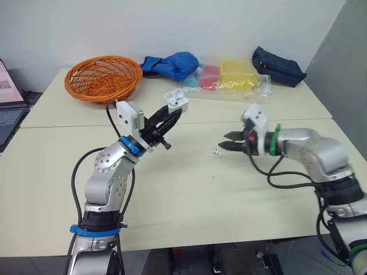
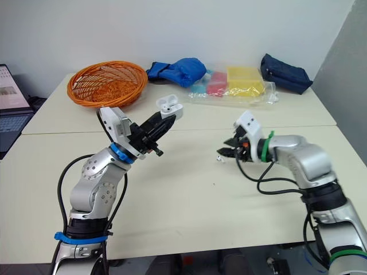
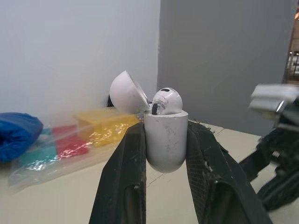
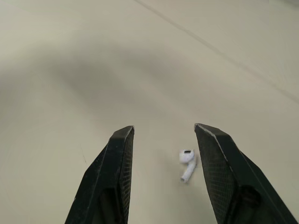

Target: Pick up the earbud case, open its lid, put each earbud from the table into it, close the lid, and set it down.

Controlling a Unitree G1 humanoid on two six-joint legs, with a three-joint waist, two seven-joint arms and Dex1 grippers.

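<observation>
Earbud case [image 1: 176,101]: white, pinched at its lower body between the two fingers of the left gripper [image 3: 164,133], held aloft over the middle of the tabletop [image 1: 189,195]; lid [image 3: 125,91] swung open and tilted back; one earbud [image 3: 166,100] seated inside, its rounded head standing above the rim.

Second earbud [image 4: 188,163]: white, lying loose near the middle of the tabletop, well apart from the case; just ahead of the right gripper [image 4: 164,130], close beside one fingertip but not touching it.

Right gripper: fingers spread, nothing between them, low over the tabletop.

Wicker basket [image 1: 103,77]: orange, at the far left corner.

Blue cloth bundle [image 1: 172,64]: along the far edge, beside the basket.

Clear plastic bag [image 1: 229,77]: yellow, red and teal contents, far edge.

Navy pouch [image 1: 278,66]: far right corner.

Laptop [image 1: 8,103]: beyond the left edge.
</observation>
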